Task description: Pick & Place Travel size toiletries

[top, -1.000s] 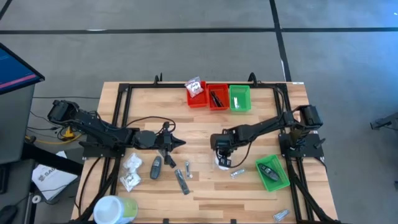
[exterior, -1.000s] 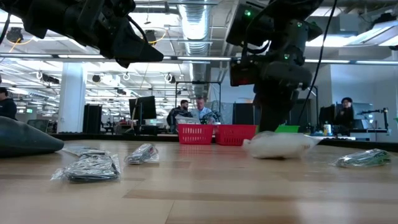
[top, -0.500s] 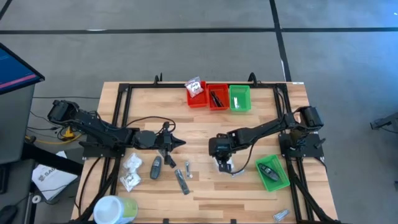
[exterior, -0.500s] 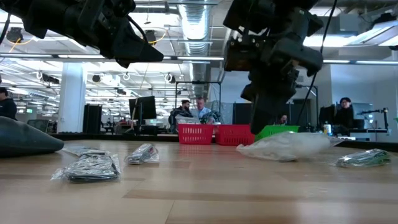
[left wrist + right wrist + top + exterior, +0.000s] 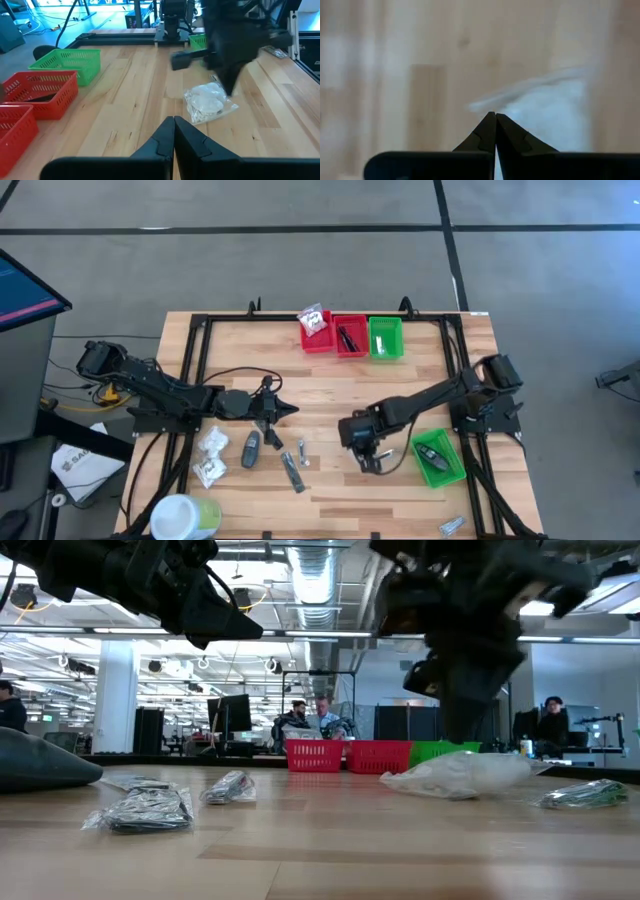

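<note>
Only partly done. Some toiletries already in the red bins [image 5: 333, 334] and green bin [image 5: 385, 338]; many left on the bench [image 5: 320, 390].

Right end effector [image 5: 370, 462] shut tight, empty, just above the crinkly white packet [image 5: 209, 101], well in front of the red bins. Left end effector [image 5: 290, 409] shut too, empty, waiting farther left.

Soft clear packets [image 5: 211, 456], a smooth dark oval [image 5: 251, 449], and thin shiny sachets [image 5: 301, 450] still near it.

white crinkly packet [image 5: 455, 776] | flat on table | mid-right
</note>
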